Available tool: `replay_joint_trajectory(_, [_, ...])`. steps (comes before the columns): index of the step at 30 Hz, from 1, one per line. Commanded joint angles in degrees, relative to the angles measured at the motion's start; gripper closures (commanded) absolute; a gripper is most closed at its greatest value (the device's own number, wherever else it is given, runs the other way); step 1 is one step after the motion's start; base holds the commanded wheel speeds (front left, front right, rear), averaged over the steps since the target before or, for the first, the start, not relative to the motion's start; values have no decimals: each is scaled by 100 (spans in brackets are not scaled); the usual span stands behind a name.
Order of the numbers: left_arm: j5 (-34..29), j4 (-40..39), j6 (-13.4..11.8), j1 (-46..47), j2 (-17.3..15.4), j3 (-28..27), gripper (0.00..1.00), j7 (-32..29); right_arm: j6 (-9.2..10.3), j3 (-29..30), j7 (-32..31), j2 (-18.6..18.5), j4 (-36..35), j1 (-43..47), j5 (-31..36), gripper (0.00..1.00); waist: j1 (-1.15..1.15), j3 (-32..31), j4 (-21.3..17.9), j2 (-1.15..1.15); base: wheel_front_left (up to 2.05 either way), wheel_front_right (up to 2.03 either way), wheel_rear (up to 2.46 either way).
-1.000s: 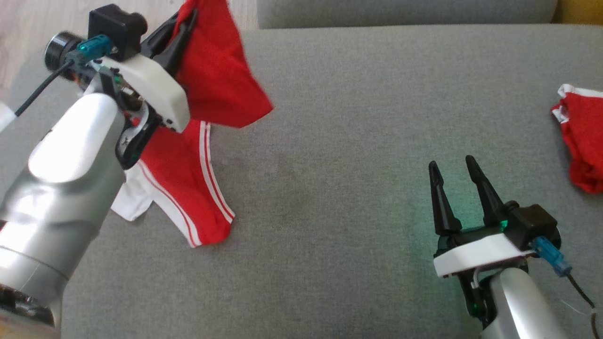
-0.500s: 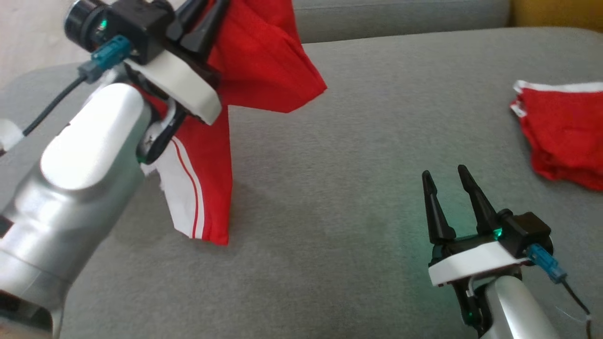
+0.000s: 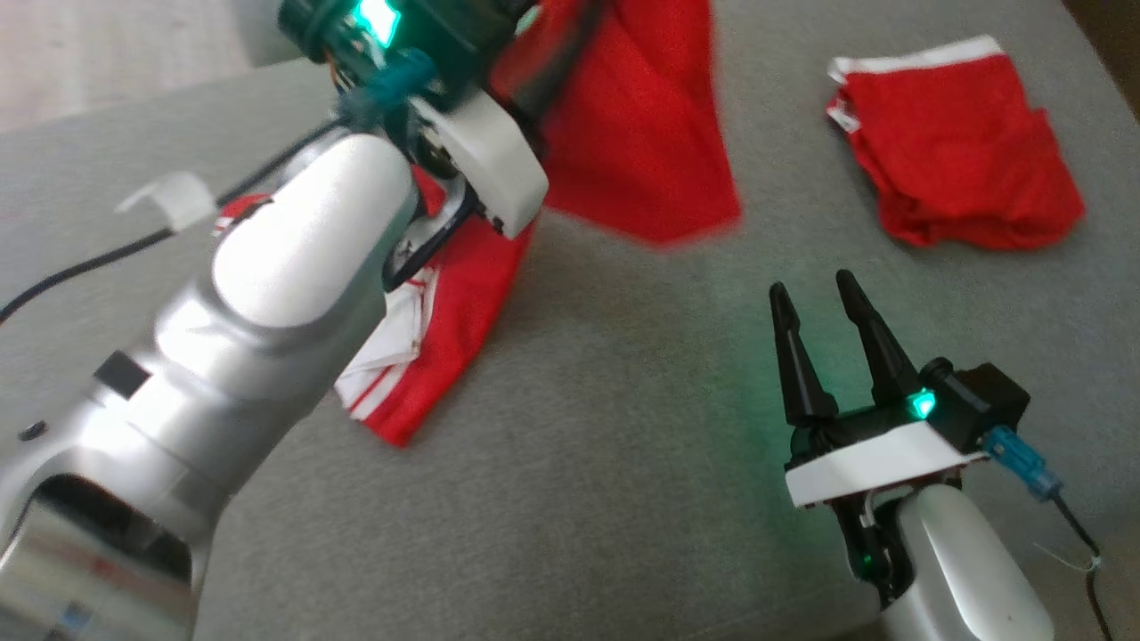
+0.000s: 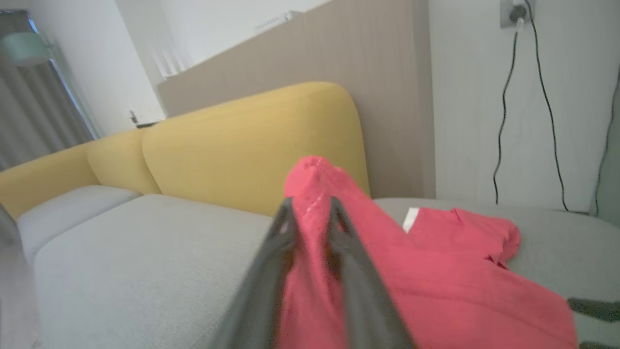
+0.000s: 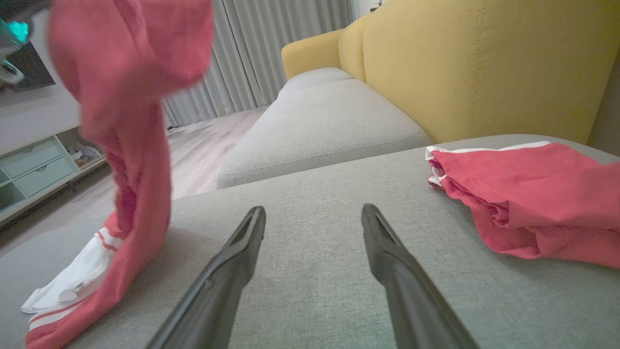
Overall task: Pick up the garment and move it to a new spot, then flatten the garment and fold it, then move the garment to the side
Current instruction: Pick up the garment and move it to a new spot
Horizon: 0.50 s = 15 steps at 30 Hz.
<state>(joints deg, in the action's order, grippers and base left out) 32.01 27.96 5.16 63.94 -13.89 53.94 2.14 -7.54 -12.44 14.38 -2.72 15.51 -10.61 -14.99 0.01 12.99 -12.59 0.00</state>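
**A:** Two red pieces were on that grey sofa seat (image 3: pixel 623 445), so which one did the left claw (image 4: pixel 310 206) have?

**B:** The striped garment (image 3: pixel 641 133). The claw was pinched on a bunch of it, top end up in the air and the white-trimmed end resting on the cushion. The other red piece (image 3: pixel 962 151) lay well apart on the right. The right claw (image 3: pixel 809 283) was spread wide, empty, above the seat.
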Motion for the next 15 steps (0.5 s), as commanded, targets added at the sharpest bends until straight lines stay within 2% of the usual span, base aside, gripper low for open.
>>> replay_joint_trajectory(1, [-109,232,64,418,-96,-40,0,-14,5,-162,62,-16,-221,-226,-78,0,-1,276,-320,0,0,0,0])
replay_joint_trajectory(7, [-47,837,157,505,-111,74,0,145,5,-157,62,-16,-261,-230,-117,0,-1,325,-303,0,0,0,0])
replay_joint_trajectory(15, [299,1300,110,226,-363,-236,0,749,5,67,62,-16,-282,-143,76,0,-1,80,281,0,0,0,0])
